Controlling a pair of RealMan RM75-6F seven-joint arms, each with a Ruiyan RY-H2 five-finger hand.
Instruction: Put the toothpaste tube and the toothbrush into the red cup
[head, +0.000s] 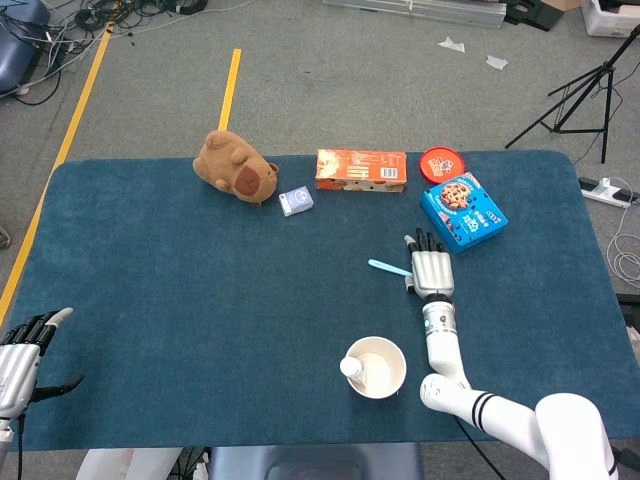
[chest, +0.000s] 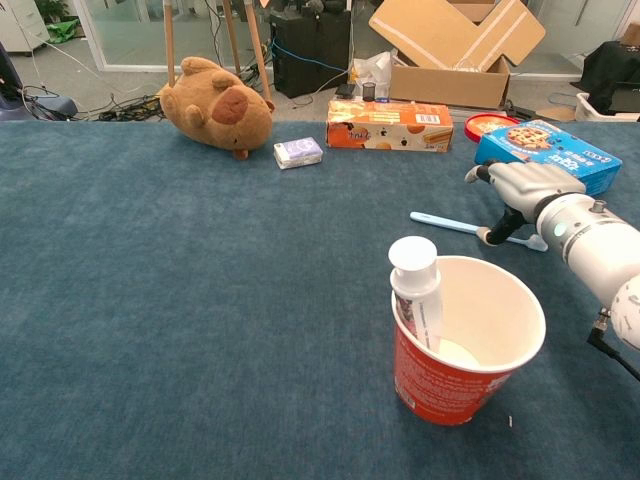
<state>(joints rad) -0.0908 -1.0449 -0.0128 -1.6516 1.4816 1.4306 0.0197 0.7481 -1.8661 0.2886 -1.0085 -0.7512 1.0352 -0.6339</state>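
Already the toothpaste tube (chest: 416, 290) stands in the red cup (chest: 466, 375). I hold my right hand (chest: 520, 190), fingers apart and empty, over the toothbrush (chest: 452, 224) on the table, ready to grasp; left hand (head: 20, 358) idles open.

Part of the toothbrush (chest: 452, 224) is covered by the right hand (chest: 522, 188), and whether it is touched by the fingers cannot be told. The lower part of the toothpaste tube (chest: 415, 290) is hidden inside the red cup (chest: 440, 385). The left hand (head: 18, 355) is cut off by the head view's left edge and is missed by the chest view.
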